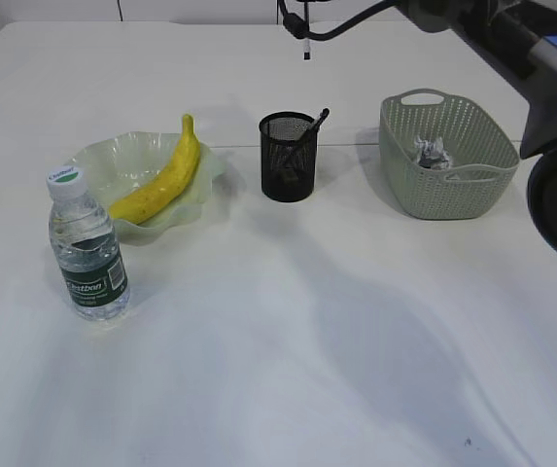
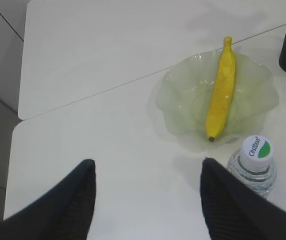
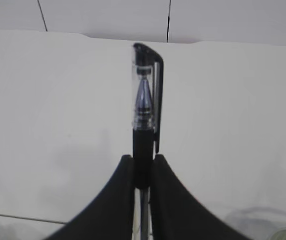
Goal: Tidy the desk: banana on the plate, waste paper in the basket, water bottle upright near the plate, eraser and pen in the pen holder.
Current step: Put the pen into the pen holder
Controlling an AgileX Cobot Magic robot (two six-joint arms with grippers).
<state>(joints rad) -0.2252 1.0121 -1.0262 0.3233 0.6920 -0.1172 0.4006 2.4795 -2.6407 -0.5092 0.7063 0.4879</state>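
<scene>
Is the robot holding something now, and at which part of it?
The right tool holds a pen by its dark grip section, just behind the clear cap. The left tool is open and empty.

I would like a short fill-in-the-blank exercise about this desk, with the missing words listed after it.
1. The banana lies on the green ____.
2. The water bottle stands ____ beside the plate.
3. The right hand is closed on a ____.
4. The crumpled paper is inside the ____.

Missing words: plate; upright; pen; basket
</scene>
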